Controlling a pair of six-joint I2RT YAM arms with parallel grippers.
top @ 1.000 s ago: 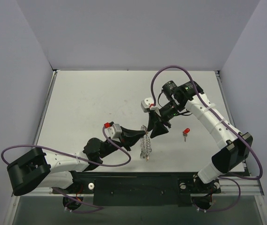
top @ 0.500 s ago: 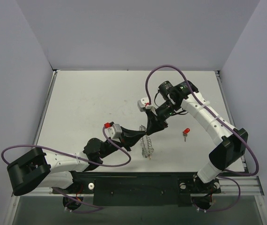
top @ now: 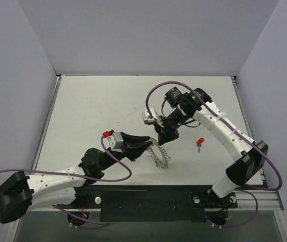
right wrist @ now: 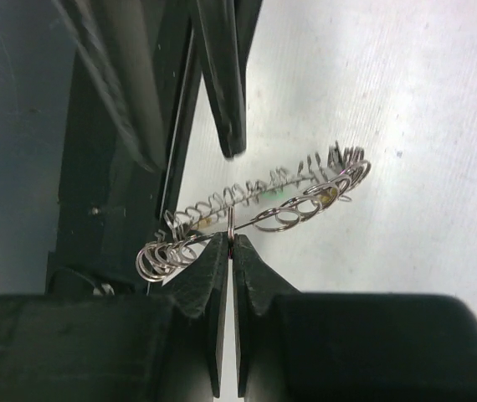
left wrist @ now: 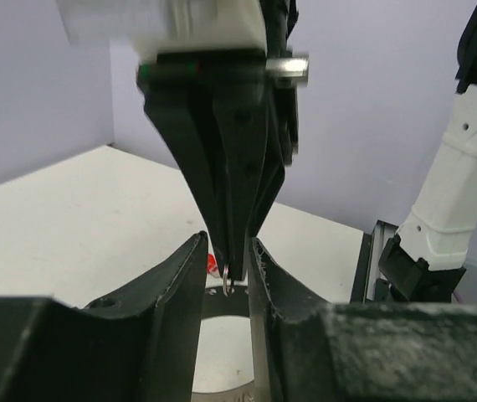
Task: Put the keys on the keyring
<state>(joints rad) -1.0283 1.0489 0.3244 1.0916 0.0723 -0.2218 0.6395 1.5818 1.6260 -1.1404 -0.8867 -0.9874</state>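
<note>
Both arms have shifted over the white tabletop (top: 93,106) in the last second: the left arm's base end has swung lower and its wrist has drawn back to the left, while the right arm's wrist has leaned further left. The black two-finger left gripper (top: 150,145), clamped a second ago, now has its jaws parted; the left wrist view shows them standing apart with a clear gap on either side of the right gripper's tips. The black two-finger right gripper (top: 159,142) has pressed its jaws together, and its own wrist view shows them pinching a single wire loop of the silvery, spring-like coiled metal keyring (right wrist: 293,213).

That keyring (top: 159,155) no longer hangs as a narrow upright bundle. It spreads out as a curved band well above the table near its near edge, running from the two grippers toward the lower right. Faint green and yellow specks show among its coils. A small key with a red plastic head (top: 200,143) lies alone on the table to the right, well apart from the ring.
</note>
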